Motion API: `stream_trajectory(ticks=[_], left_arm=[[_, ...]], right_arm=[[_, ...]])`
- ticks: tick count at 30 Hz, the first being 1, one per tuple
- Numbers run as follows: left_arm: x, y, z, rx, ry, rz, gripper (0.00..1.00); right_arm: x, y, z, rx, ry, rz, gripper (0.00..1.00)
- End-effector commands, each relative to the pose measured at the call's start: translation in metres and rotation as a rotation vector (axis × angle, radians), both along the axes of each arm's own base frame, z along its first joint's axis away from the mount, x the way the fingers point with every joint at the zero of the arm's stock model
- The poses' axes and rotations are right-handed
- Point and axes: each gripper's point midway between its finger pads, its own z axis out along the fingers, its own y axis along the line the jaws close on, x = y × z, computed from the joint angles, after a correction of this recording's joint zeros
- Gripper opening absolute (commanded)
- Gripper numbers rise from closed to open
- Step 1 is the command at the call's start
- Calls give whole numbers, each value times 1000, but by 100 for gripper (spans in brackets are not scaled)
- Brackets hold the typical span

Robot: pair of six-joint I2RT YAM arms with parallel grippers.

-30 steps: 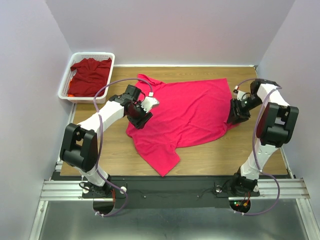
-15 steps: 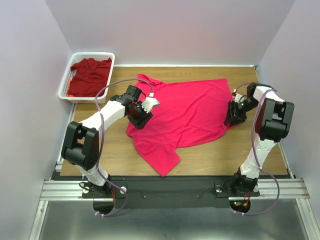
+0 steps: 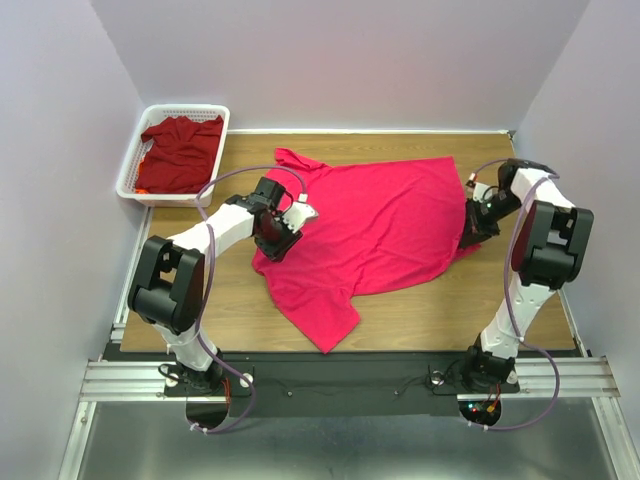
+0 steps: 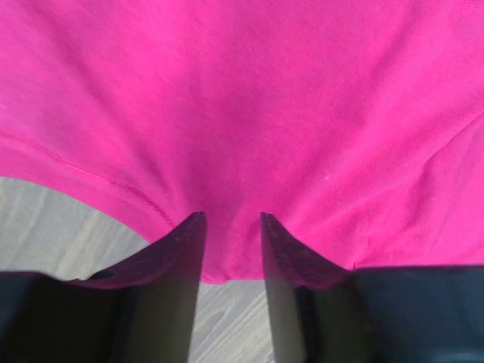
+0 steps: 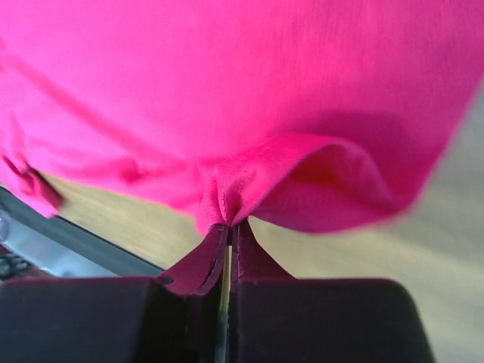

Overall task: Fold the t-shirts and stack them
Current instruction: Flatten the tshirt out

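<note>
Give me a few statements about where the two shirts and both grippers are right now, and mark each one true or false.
1. The pink t-shirt lies spread out on the table. True.
2. The maroon t-shirt lies flat on the table beside it. False: it sits bunched in the white basket at the far left.
3. The right gripper is shut on the pink t-shirt's edge. True.
4. The left gripper hangs over the basket. False: it is at the pink t-shirt's left edge, jaws apart with cloth between them.
</note>
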Motion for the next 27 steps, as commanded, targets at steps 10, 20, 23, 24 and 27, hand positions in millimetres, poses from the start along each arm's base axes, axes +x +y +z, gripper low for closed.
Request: stream_trajectory(ticks=[10, 20, 23, 24, 27], left_arm=[[-19, 25, -25, 93, 42, -3, 38], [-24, 26, -17, 79, 38, -19, 42], [-25, 10, 22, -27, -23, -82, 51], [-27, 5, 32, -51, -36, -103, 53], [-43, -9, 61, -109, -58, -206, 56]], right_arm=[[-95, -69, 17, -338, 130, 210, 0], [-115, -77, -11, -392, 192, 243, 33], [-101, -81, 6, -406, 134, 251, 55], [-94, -80, 11, -397, 111, 247, 56], [-65, -75, 31, -355, 17, 224, 57]])
